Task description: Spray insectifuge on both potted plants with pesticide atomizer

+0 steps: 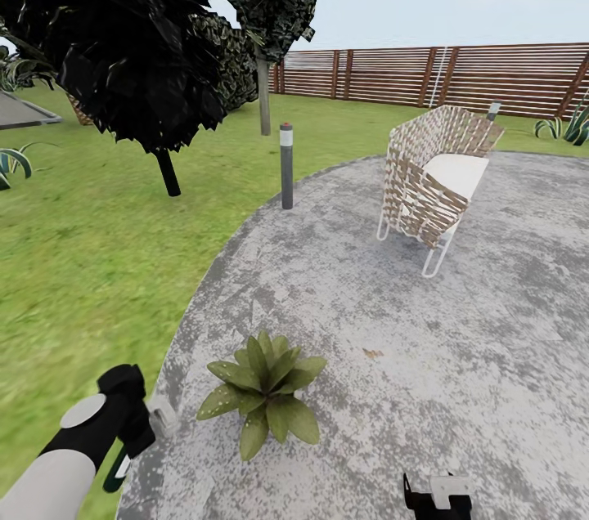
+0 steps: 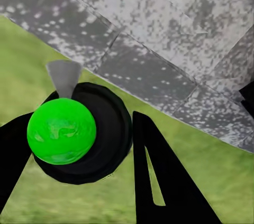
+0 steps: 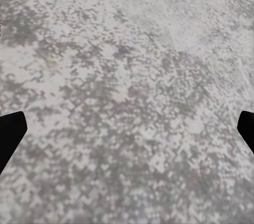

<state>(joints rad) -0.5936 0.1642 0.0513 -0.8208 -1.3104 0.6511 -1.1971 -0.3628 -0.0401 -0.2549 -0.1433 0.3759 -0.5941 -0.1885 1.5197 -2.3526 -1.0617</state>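
One potted plant (image 1: 263, 393), a low rosette of broad green leaves, sits at the near edge of the round grey patio (image 1: 393, 316). Fine whitish insectifuge specks (image 1: 218, 403) dot its left-hand leaves. My left gripper (image 1: 135, 432) is just left of the plant, shut on the pesticide atomizer (image 1: 162, 414), whose nozzle is grey. In the left wrist view the atomizer (image 2: 61, 131) shows end-on as a bright green round shape between the black fingers (image 2: 164, 176). My right gripper (image 1: 438, 497) hangs open over bare paving, right of the plant.
A grey bollard lamp (image 1: 286, 166) stands at the patio's far-left edge. A woven chair (image 1: 433, 181) with a white cushion is at the back right. A dark-leaved tree (image 1: 123, 38) rises on the lawn (image 1: 90, 258), with a brown slatted fence (image 1: 458, 78) behind.
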